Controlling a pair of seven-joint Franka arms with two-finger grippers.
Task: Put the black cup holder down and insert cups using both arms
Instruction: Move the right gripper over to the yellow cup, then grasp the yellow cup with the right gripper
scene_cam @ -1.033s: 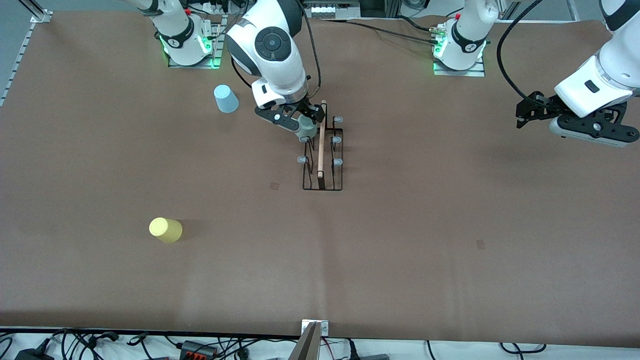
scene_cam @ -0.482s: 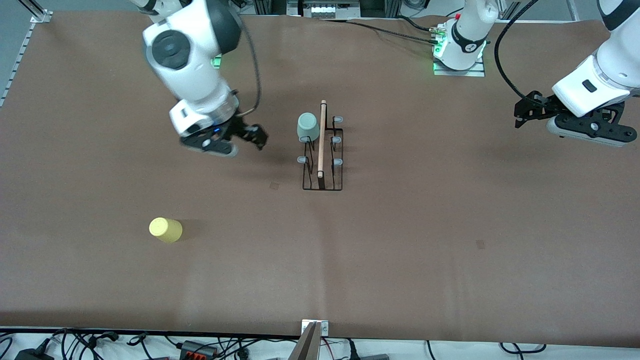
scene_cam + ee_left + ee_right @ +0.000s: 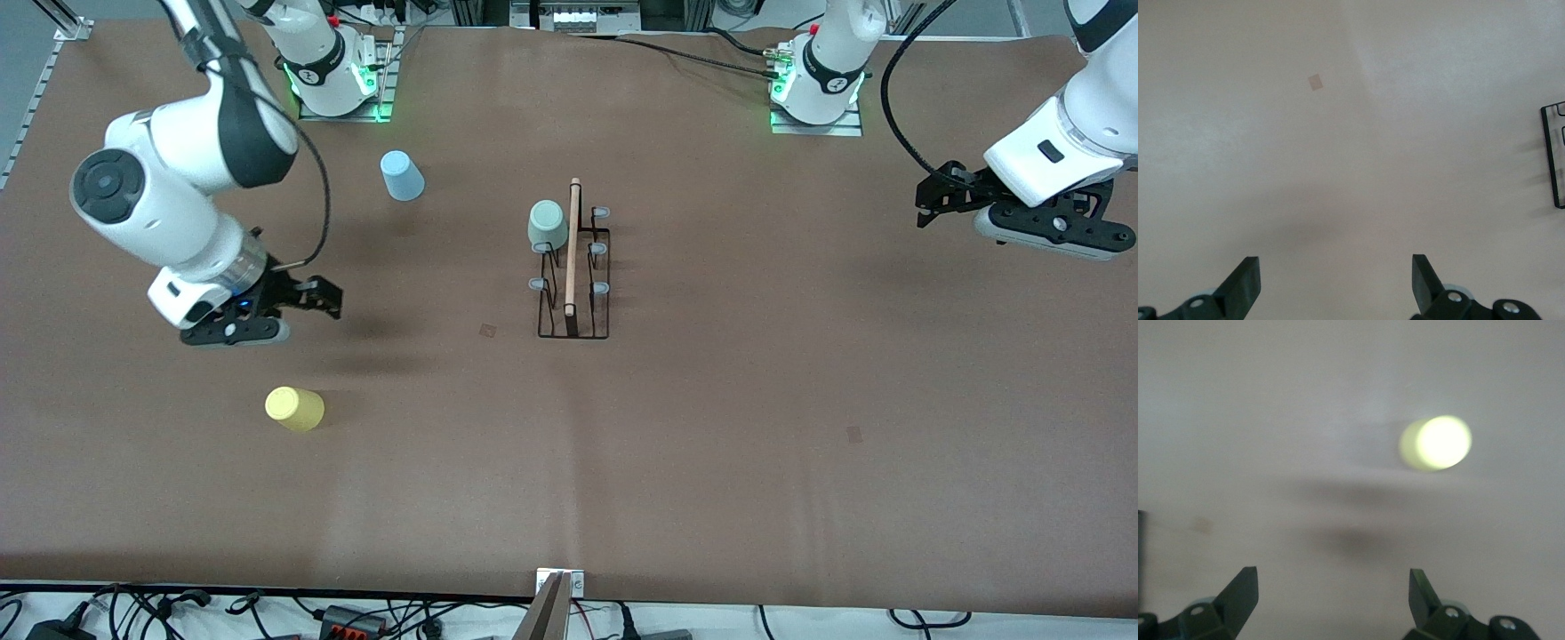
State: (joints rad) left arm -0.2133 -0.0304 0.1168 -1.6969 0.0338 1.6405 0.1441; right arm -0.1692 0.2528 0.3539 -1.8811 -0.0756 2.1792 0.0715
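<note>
Black holder (image 3: 573, 267) at mid-worktop (image 3: 711, 427), green cup (image 3: 548, 224) upturned on a prong at its end farther from the front camera. Blue cup (image 3: 402, 175) near the right arm's base; yellow cup (image 3: 294, 409) nearest the front camera. Right end effector (image 3: 307, 298) wide open, empty, above bare worktop close to yellow. Left end effector (image 3: 942, 197) waiting, spread and empty, over its own end.

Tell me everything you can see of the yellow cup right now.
The yellow cup is small, plain, tapered and handleless, with a matte pastel look. It rests on the table, closed end showing to the front camera, nearer that camera than the blue cup and the rack, toward the right arm's end. Nothing touches it. The right tool hangs open above the table close by; its wrist view shows the cup ahead.
</note>
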